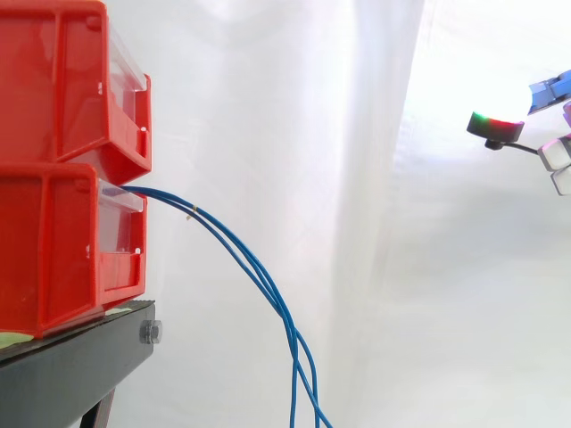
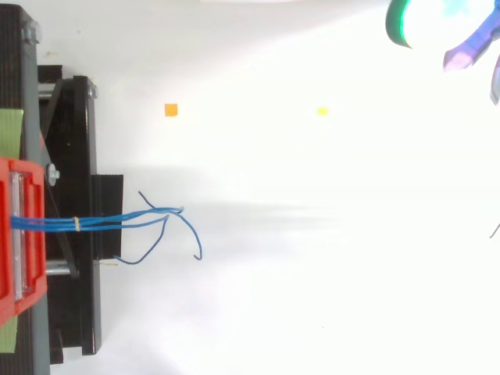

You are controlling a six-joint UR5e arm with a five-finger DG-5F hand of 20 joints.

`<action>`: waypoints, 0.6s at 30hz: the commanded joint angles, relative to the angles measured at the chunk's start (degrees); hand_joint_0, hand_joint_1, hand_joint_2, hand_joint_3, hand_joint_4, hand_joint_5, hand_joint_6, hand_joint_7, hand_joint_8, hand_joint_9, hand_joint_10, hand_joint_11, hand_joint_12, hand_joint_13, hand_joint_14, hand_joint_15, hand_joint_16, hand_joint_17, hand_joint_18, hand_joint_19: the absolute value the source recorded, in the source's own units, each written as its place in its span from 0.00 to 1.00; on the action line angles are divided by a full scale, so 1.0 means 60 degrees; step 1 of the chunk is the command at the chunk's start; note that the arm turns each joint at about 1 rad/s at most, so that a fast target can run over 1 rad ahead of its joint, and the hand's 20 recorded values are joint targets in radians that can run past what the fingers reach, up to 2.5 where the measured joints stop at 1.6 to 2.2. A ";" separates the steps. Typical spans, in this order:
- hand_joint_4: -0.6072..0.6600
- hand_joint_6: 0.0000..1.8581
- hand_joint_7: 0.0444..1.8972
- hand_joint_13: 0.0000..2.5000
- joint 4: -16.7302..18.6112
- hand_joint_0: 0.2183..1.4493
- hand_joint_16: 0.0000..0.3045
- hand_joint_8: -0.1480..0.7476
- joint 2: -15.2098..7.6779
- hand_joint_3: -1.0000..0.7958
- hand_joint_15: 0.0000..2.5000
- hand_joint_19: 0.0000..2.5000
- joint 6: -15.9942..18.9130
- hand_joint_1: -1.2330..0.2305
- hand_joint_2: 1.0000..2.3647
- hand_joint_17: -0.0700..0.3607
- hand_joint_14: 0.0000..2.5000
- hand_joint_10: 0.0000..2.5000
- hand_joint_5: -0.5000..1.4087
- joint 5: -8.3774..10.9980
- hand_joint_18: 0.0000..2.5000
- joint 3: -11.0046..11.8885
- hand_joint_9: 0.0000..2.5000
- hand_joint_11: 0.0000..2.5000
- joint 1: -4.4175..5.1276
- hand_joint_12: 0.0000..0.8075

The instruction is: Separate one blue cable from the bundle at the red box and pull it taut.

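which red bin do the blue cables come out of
The lower red bin: the blue cables leave its front, beneath the upper red bin, which has none.

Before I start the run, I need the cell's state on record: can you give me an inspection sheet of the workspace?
Surface: black stand carrying two stacked red bins.
Job's things: blue cables leave the lower bin, bound by a small tie.
Clutter: orange square and yellow mark on the white floor.
Hand: hand open, high up, apart from the cables, holding nothing.
Cables: slack, arcing downward; loose ends fan out; none separated.
Surroundings: white curtain.
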 commanded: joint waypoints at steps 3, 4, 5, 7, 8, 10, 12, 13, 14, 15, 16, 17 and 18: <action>0.63 0.27 0.41 0.31 -0.0014 0.28 0.09 0.53 0.0001 0.28 0.13 0.13 0.0014 0.37 0.00 0.31 0.00 0.01 0.16 0.0029 0.20 0.0001 0.37 0.21 -0.0001 0.38; 0.63 0.27 0.41 0.31 0.0001 0.28 0.09 0.53 0.0001 0.28 0.13 0.13 0.0000 0.37 0.00 0.31 0.00 0.00 0.16 0.0000 0.20 0.0001 0.37 0.21 -0.0001 0.38; 0.63 0.27 0.41 0.31 -0.0014 0.28 0.09 0.53 0.0001 0.28 0.13 0.13 0.0000 0.37 0.00 0.31 0.01 0.01 0.16 0.0000 0.20 0.0001 0.36 0.21 -0.0001 0.39; 0.63 0.27 0.40 0.31 -0.0014 0.28 0.09 0.53 0.0001 0.28 0.13 0.13 0.0000 0.37 0.00 0.30 0.00 0.01 0.16 0.0000 0.21 0.0001 0.36 0.21 -0.0001 0.39; 0.64 0.27 0.40 0.31 -0.0087 0.29 0.09 0.52 0.0001 0.28 0.13 0.12 -0.0059 0.37 0.00 0.30 0.00 0.01 0.16 0.0029 0.21 0.0001 0.36 0.21 -0.0001 0.39; 0.64 0.27 0.40 0.31 -0.0146 0.29 0.09 0.53 -0.0014 0.28 0.13 0.12 -0.0176 0.37 0.00 0.30 0.00 0.01 0.16 0.0000 0.21 -0.0014 0.36 0.21 -0.0001 0.39; 0.64 0.27 0.41 0.31 -0.0102 0.29 0.09 0.53 -0.0014 0.28 0.13 0.12 -0.0337 0.37 0.00 0.30 0.00 0.01 0.16 0.0000 0.21 0.0001 0.36 0.21 -0.0001 0.39; 0.64 0.27 0.41 0.31 -0.0073 0.29 0.09 0.53 -0.0028 0.28 0.14 0.12 -0.0396 0.37 0.00 0.30 0.00 0.01 0.16 0.0000 0.21 -0.0014 0.36 0.21 -0.0001 0.39; 0.64 0.27 0.41 0.31 -0.0029 0.29 0.09 0.53 -0.0058 0.28 0.13 0.13 -0.0498 0.37 0.00 0.30 0.00 0.01 0.16 0.0029 0.21 0.0001 0.36 0.21 0.0028 0.38; 0.64 0.27 0.41 0.31 0.0045 0.29 0.09 0.53 -0.0116 0.28 0.13 0.13 -0.0601 0.37 0.00 0.30 0.00 0.00 0.16 0.0073 0.21 0.0001 0.36 0.21 0.0057 0.38; 0.64 0.27 0.41 0.31 0.0074 0.29 0.09 0.53 -0.0131 0.28 0.14 0.13 -0.0645 0.38 0.00 0.30 0.00 0.01 0.16 0.0103 0.21 0.0001 0.36 0.21 0.0072 0.39; 0.64 0.27 0.41 0.31 0.0133 0.29 0.09 0.53 -0.0131 0.28 0.13 0.13 -0.0674 0.38 0.00 0.31 0.00 0.01 0.16 0.0132 0.21 0.0001 0.36 0.21 0.0086 0.39; 0.64 0.27 0.41 0.31 0.0396 0.29 0.09 0.53 -0.0248 0.28 0.13 0.13 -0.0747 0.38 0.00 0.31 0.00 0.01 0.16 0.0279 0.21 0.0001 0.36 0.21 0.0160 0.39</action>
